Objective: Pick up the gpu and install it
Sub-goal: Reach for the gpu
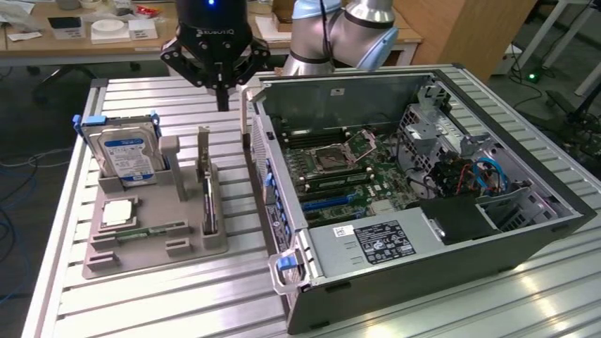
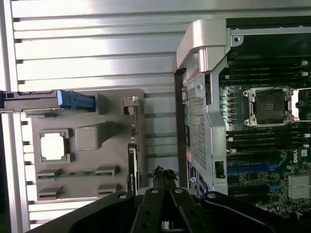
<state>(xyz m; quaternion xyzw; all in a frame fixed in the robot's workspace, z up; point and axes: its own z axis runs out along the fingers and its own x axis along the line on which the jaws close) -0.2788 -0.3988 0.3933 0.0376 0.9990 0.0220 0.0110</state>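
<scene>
Hovering above the ribbed aluminium desk (image 1: pixel 150 296), the black multi-link tool (image 1: pixel 222 102) is pressing its fingers together on nothing, poised between the grey moulded parts holder (image 1: pixel 193 248) and the open black computer case (image 1: pixel 441 246). The gpu (image 1: pixel 205 184), a thin green card with a silver end bracket, is standing on edge in a slot of that holder, probably so that its upper edge is offering itself to a grip from above. The exterior view is showing how high the tool is hanging and how tall the card is rising. The wrist view is looking straight down, giving the gpu (image 2: pixel 132 165) as a narrow dark strip near the tool (image 2: pixel 164 175), plus the case's empty silver processor socket (image 2: pixel 269 107).
</scene>
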